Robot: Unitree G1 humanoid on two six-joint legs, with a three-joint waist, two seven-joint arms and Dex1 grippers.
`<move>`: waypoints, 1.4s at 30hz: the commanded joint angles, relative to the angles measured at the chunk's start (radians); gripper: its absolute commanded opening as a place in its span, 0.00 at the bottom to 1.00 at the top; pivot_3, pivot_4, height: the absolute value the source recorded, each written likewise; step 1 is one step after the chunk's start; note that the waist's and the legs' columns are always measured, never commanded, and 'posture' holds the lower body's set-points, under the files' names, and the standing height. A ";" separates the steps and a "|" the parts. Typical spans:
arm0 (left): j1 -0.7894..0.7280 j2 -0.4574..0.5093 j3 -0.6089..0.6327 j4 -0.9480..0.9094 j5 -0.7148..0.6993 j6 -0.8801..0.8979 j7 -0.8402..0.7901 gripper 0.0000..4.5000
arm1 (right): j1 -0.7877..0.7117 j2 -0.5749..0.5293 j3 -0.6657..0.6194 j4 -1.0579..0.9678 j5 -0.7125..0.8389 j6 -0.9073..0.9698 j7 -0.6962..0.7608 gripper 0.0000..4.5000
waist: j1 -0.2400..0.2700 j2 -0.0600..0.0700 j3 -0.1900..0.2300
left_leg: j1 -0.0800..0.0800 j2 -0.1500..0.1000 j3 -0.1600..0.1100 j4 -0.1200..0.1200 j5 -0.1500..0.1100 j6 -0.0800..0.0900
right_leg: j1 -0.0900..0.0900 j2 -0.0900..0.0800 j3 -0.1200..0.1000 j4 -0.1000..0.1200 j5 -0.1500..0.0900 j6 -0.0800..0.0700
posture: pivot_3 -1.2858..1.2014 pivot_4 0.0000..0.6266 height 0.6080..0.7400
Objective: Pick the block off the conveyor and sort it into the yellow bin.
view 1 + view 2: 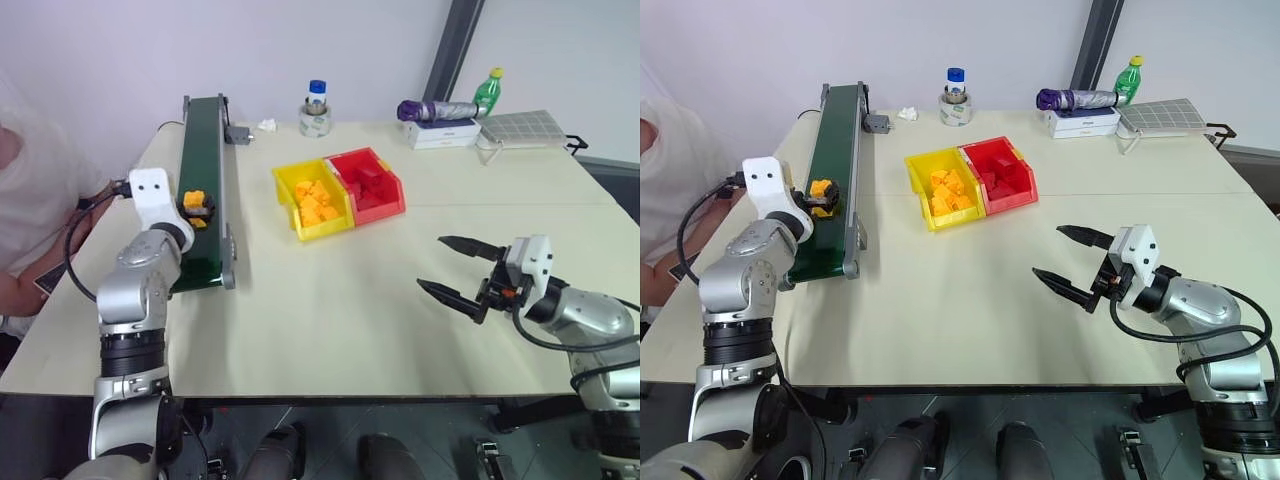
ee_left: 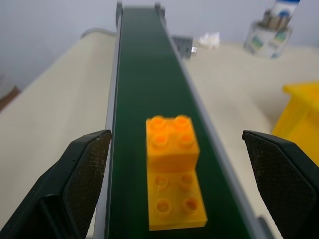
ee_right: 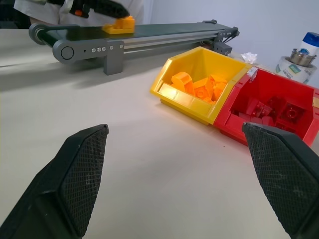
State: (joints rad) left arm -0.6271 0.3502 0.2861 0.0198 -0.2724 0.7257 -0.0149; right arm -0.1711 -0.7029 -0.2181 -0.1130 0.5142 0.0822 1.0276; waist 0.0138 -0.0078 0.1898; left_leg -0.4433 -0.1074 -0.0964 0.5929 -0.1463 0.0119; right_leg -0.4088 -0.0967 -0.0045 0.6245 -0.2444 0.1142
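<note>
The yellow-orange block (image 2: 174, 169) lies on the dark green conveyor (image 1: 205, 130) near its close end, studs up. My left gripper (image 1: 197, 208) is level over the belt, open, with one finger on each side of the block (image 1: 195, 198) and a gap to both. The yellow bin (image 1: 291, 184) stands mid-table to the right of the belt, holding several orange blocks and joined to a red bin (image 1: 393, 196). My right gripper (image 1: 430, 262) hovers open over bare table at the right, pointing toward the bins, with nothing between its fingers.
A person (image 1: 30, 190) sits at the table's left edge, close to my left arm. At the back stand a jar with a blue lid (image 1: 316, 108), a green bottle (image 1: 488, 90), a white box (image 1: 442, 133) and a grey tray (image 1: 525, 126).
</note>
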 commanded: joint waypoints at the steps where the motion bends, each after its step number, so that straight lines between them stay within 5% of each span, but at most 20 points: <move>1: 0.006 0.002 -0.005 -0.036 0.010 0.021 0.008 0.94 | 0.003 -0.010 -0.030 -0.039 0.010 -0.005 -0.005 1.00 | 0.000 0.000 0.000 | 0.000 0.000 0.000 0.000 0.000 0.000 | 0.000 0.000 0.000 0.000 0.000 0.000 | 0.52 0.24 1.00; 3: 0.007 -0.006 0.006 -0.040 0.005 0.022 0.013 0.81 | 0.005 -0.011 -0.031 -0.040 0.010 -0.005 -0.005 1.00 | 0.000 0.000 0.000 | 0.000 0.000 0.000 0.000 0.000 0.000 | 0.000 0.000 0.000 0.000 0.000 0.000 | 0.52 0.24 1.00; 8: 0.011 -0.018 0.023 -0.048 -0.009 0.048 0.016 0.28 | 0.005 -0.010 -0.028 -0.037 0.010 -0.006 -0.004 1.00 | 0.000 0.000 0.000 | 0.000 0.000 0.000 0.000 0.000 0.000 | 0.000 0.000 0.000 0.000 0.000 -0.001 | 0.52 0.24 1.00; 14: -0.024 -0.085 0.054 -0.087 -0.055 -0.053 0.010 0.28 | -0.003 -0.012 -0.027 -0.036 0.010 -0.004 -0.005 1.00 | 0.002 0.000 0.000 | 0.000 0.000 0.000 0.001 0.000 0.000 | 0.000 0.000 0.000 0.001 0.000 -0.001 | 0.52 0.24 1.00; 20: -0.083 -0.153 -0.083 -0.050 -0.008 -0.162 -0.036 0.28 | -0.014 -0.013 -0.028 -0.028 0.008 -0.004 -0.008 1.00 | 0.005 0.000 0.000 | 0.000 0.000 0.001 0.001 0.000 0.000 | 0.000 0.000 0.000 0.001 0.000 0.000 | 0.52 0.24 1.00; 27: -0.264 -0.336 -0.182 0.271 0.063 -0.355 -0.006 0.28 | -0.013 -0.009 -0.034 -0.039 0.008 -0.003 -0.026 1.00 | 0.028 -0.001 0.000 | 0.000 0.000 0.003 0.004 0.000 0.000 | 0.001 -0.001 0.001 0.000 0.000 -0.001 | 0.52 0.24 1.00; 33: -0.447 -0.374 -0.180 0.634 0.115 -0.554 0.024 0.28 | 0.013 -0.010 -0.042 -0.067 0.011 -0.001 -0.044 1.00 | 0.026 -0.002 0.001 | 0.000 0.000 0.005 0.003 0.000 0.000 | 0.000 0.000 0.001 0.000 0.001 0.003 | 0.52 0.24 1.00; 39: -0.575 -0.378 -0.153 0.862 0.106 -0.707 0.000 0.92 | 0.049 -0.012 -0.062 -0.097 0.013 0.002 -0.061 1.00 | 0.025 -0.002 0.001 | -0.001 0.000 0.006 0.003 0.000 0.001 | 0.001 0.000 0.001 -0.002 0.003 0.006 | 0.52 0.24 1.00; 42: -0.571 -0.376 -0.143 0.848 0.092 -0.731 -0.040 0.98 | 0.059 -0.011 -0.067 -0.105 0.013 0.004 -0.066 1.00 | 0.025 -0.002 0.001 | -0.001 0.000 0.006 0.003 -0.001 0.002 | 0.002 0.000 0.001 -0.004 0.004 0.008 | 0.52 0.24 1.00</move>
State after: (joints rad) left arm -1.1769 -0.0266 0.1353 0.8971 -0.1666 0.0287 -0.0250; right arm -0.1138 -0.7063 -0.2522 -0.1752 0.5155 0.0899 0.9683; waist 0.0387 -0.0100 0.1908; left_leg -0.4441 -0.1078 -0.0902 0.5962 -0.1472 0.0138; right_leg -0.4073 -0.0968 -0.0032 0.6208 -0.2406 0.1221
